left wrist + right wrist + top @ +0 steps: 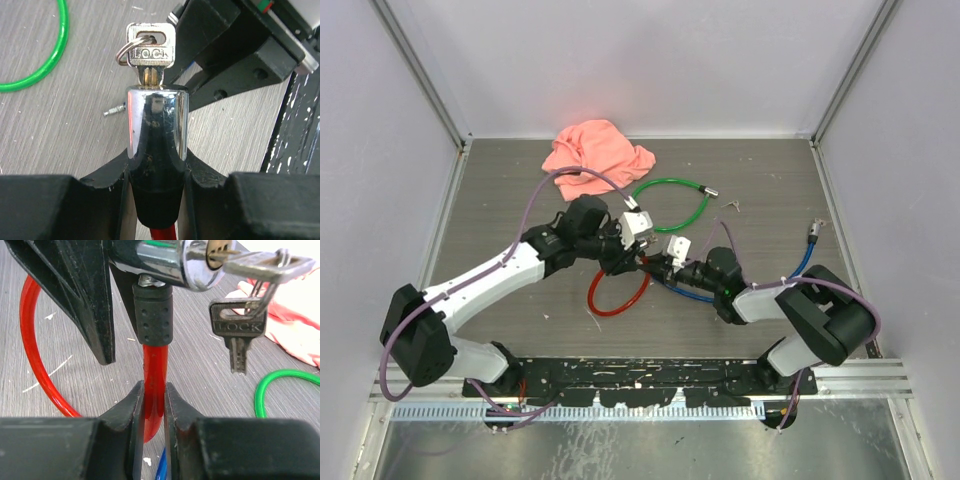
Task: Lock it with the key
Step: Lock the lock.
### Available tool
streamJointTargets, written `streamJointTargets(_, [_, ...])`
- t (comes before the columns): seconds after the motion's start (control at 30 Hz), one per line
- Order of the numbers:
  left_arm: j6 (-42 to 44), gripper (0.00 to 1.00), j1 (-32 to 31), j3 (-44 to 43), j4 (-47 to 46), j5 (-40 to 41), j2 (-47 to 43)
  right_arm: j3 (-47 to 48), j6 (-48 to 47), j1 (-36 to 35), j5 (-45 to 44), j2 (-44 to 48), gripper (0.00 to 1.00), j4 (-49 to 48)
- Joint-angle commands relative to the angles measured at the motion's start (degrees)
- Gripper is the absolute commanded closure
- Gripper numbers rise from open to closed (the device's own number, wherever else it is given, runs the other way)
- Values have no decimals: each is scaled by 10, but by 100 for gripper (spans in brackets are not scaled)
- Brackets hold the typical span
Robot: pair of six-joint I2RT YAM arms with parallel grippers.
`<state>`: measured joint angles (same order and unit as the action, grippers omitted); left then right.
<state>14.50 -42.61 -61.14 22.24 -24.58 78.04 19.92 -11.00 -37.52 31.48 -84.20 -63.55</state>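
Below the lock barrel [165, 262] the right gripper [154, 390] pinches the red cable [154, 357], the left gripper [156, 157] clamps the barrel; I'd hold both steady, turn the key [150, 47] squarely

Red cable [154, 385] lock near the middle of the desk [500, 190]. Its chrome cylinder [157, 120], above a black ribbed collar, is clasped by the left end effector [157, 167]; the right end effector [154, 407] pinches the cable. A silver key [150, 47] stamped LOCK sits in the keyhole; a second key [239, 335] dangles from its ring
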Motion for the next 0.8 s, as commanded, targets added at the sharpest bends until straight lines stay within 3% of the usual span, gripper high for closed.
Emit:
streamJointTargets(0.0, [59, 85, -19, 19, -17, 12, -6, -17, -73, -13, 56, -11, 99, -137])
streamJointTargets(0.2, [62, 92, -32, 44, -16, 24, -18, -15, -97, -13, 68, 6, 97, -86])
streamJointTargets(0.4, [59, 94, -33, 48, -23, 28, -26, 26, -152, -13, 92, 72, 75, 101])
streamJointTargets(0.57, [64, 95, -33, 39, -21, 29, -18, 41, -190, -9, 92, 112, 48, 190])
streamJointTargets(0.77, [68, 96, -32, 33, -15, 28, -11, 73, -213, 33, 136, 132, 38, 322])
